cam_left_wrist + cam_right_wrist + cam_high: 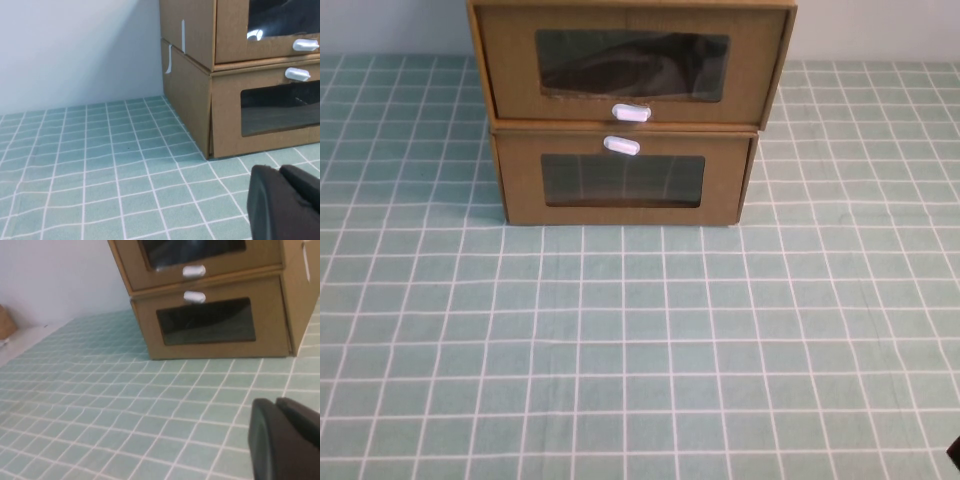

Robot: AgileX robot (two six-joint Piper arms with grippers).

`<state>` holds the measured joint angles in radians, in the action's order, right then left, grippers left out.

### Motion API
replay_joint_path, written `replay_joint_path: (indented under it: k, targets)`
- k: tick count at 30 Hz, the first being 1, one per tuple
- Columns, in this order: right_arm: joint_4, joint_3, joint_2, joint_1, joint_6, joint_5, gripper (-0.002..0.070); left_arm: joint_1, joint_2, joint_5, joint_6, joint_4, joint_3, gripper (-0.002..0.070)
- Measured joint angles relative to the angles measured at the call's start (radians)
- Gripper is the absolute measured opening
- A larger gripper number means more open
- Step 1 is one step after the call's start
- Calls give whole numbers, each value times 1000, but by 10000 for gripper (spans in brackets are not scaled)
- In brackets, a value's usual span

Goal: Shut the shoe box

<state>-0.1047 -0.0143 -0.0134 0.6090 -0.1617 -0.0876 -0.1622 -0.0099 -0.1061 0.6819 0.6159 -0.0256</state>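
Two stacked cardboard boxes sit at twelve o'clock on the tabletop (620, 340); the shoe box (630, 62) is the upper one, jutting slightly forward. The left pincer (280, 200) and right pincer (280, 437) wait low at seven and five o'clock, well apart from it, seemingly pressed together. An off-centre push could skew the stack.

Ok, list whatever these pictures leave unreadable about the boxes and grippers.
Shoe box: top cut off by the high view's upper edge; contents dark behind its window.
Lower box: inside lost in darkness, both wrist views.
Left gripper, right gripper: above the table before the boxes, mostly cut off by wrist-view edges.
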Motion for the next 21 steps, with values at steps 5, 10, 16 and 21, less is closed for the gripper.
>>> replay_joint_path:
  k: [5, 10, 16, 21]
  targets:
    - [0, -12, 0, 0, 0, -105, -11, 0, 0, -8, 0, 5, 0, -5]
    - [0, -12, 0, 0, 0, -237, -11, 0, -2, -15, 0, 12, 0, -5]
    - [0, -12, 0, 0, 0, -257, -11, 0, -2, -17, 0, 12, 0, -5]
    - [149, -12, 0, -77, 0, -249, -11, 0, -2, -17, 0, 12, 0, -5]
